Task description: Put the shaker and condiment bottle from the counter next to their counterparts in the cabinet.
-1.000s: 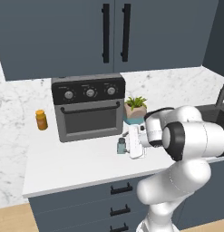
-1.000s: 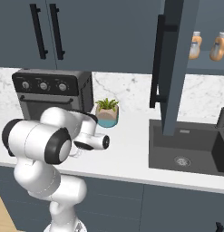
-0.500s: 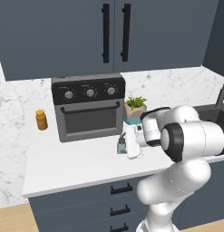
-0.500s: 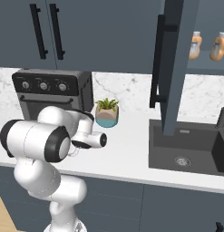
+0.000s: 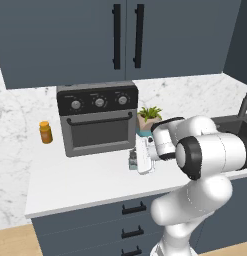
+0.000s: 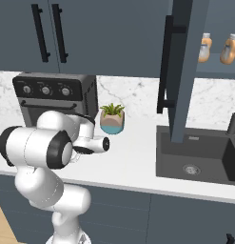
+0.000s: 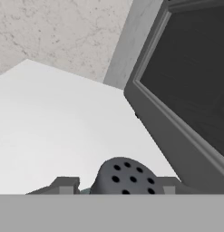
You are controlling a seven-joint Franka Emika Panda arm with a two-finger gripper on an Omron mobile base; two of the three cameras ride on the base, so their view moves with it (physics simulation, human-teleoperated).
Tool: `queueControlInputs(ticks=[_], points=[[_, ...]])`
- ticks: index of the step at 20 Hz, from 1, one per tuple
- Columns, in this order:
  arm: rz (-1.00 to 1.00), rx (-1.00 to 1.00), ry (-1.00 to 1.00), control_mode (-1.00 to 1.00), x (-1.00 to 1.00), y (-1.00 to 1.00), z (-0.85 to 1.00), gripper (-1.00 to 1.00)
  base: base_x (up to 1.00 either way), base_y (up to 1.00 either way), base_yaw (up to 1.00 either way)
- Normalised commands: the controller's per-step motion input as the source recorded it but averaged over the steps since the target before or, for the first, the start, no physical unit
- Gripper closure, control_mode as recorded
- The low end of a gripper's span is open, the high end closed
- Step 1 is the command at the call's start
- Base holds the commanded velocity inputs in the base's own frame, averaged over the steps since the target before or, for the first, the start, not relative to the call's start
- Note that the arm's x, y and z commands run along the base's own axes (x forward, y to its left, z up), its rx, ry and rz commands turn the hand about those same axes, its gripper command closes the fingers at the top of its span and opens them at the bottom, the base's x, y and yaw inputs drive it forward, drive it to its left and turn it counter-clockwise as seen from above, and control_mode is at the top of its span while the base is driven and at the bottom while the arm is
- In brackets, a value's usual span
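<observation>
Shaker (image 7: 124, 177): dark grey perforated cap.

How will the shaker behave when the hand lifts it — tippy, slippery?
The shaker looks small and rigid, so probably light and stiff. Its round cap sits between the fingertips of the hand, so it may twist or slip. Standing upright on the counter, it could tip if nudged.

No text, brand, number or sign can be read on anything here.

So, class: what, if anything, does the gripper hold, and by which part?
The gripper flanks the shaker just below its dark perforated cap; whether it is clamped shut cannot be told.
</observation>
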Motion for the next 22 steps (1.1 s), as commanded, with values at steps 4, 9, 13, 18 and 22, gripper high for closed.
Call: queueControlInputs(ticks=[4,9,13,18,22], points=[[0.00,0.00,0.07,-1.00,0.00,0.01,0.00,1.00,0.00,0.00,0.00],[-0.01,0.00,0.07,-1.00,0.03,0.01,0.00,1.00,0.00,0.00,0.00],[-0.02,0.00,0.00,-1.00,-0.04,0.01,0.35,1.00,0.00,0.00,0.00],[0.00,0.00,0.00,-1.00,-0.22,0.00,0.44,1.00,0.00,0.00,0.00],[0.00,0.02,0.00,-1.00,-0.25,0.01,0.49,1.00,0.00,0.00,0.00]])
